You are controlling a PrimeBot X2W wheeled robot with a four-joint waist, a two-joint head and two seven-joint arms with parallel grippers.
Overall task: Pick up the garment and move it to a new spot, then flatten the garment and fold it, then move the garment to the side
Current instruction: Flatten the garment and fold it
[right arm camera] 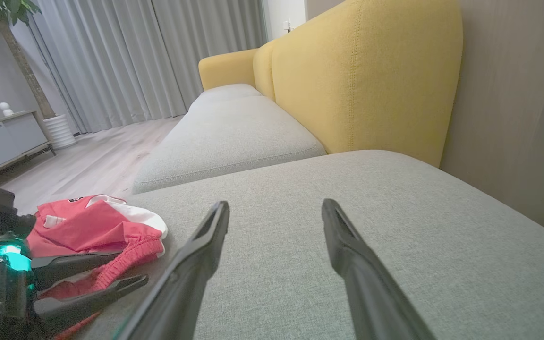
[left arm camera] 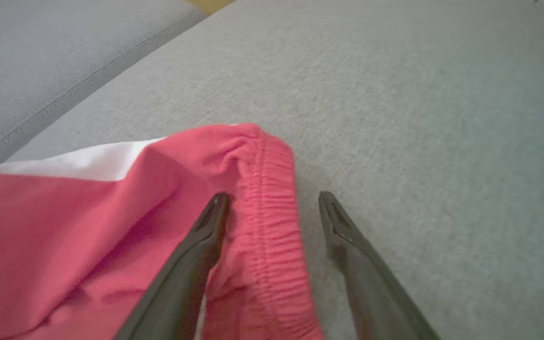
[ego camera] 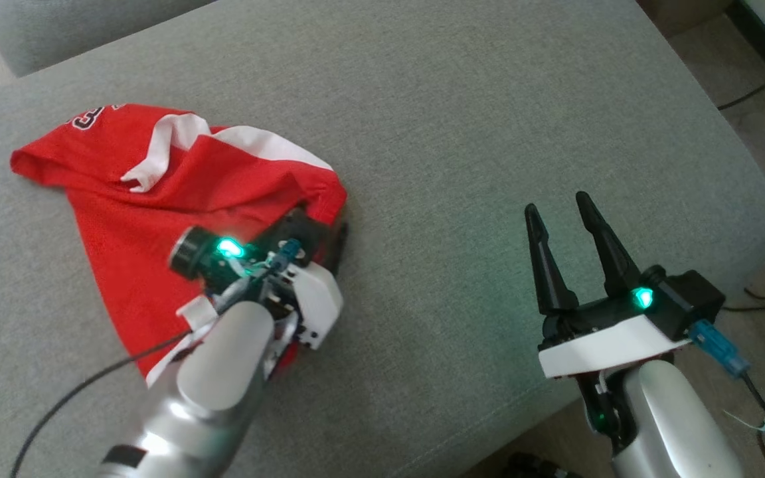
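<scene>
Left wrist view catches it: left end effector (left arm camera: 273,196) spread astride the garment (left arm camera: 88,226); right end effector (ego camera: 556,202) spread, empty.

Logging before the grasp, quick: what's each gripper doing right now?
Left gripper: open, fingers astride the waistband of the red garment, not gripping.
Right gripper: open, holding nothing, over the grey cushion.

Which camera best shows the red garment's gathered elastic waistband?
Left wrist view: the gathered red elastic waistband lies close up between the fingers of the open left gripper. The right wrist view shows it small, lower left; in the head view the left arm mostly hides it.
</scene>
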